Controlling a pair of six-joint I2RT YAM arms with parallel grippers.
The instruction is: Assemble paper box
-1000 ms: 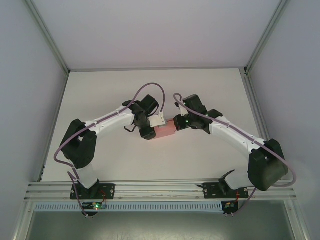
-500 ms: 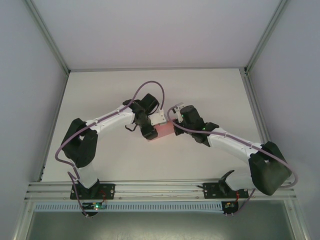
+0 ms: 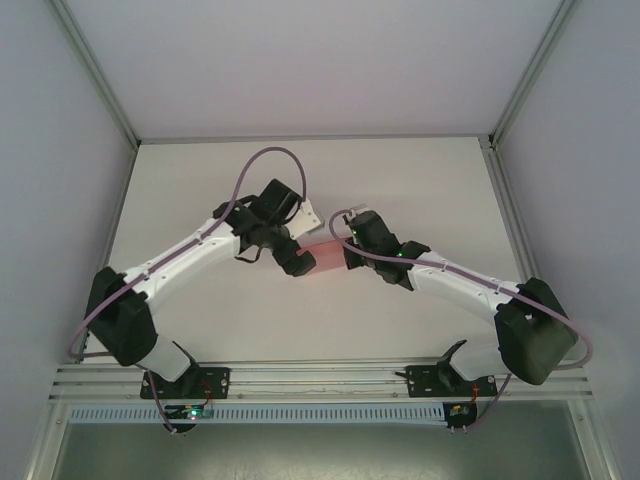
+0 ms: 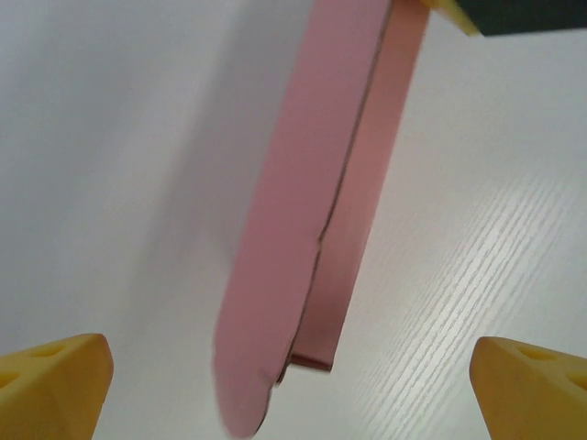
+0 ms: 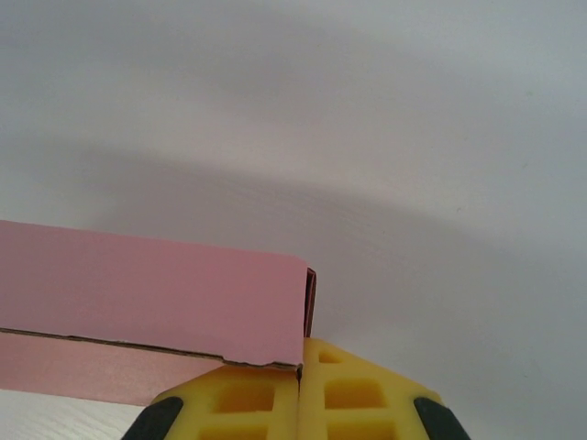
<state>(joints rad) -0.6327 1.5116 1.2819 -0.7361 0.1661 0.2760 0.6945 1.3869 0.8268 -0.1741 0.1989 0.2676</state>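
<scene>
Box [image 3: 325,256] held off the table [image 3: 200,180] at mid-table, between the two arms. The right gripper [image 5: 301,371] is closed on one end corner of the box and carries it alone. The left gripper [image 3: 299,262] stands wide open, its yellow pads [image 4: 55,376] on either side of the free end and clear of it. Risks, as judged: the hold is a narrow pinch on thin card, so the box may pivot or slip out if nudged. The seam along its long edge looks slightly parted and could spring open. If the left gripper closes across the broad faces, it may flatten or crease the shallow box.
</scene>
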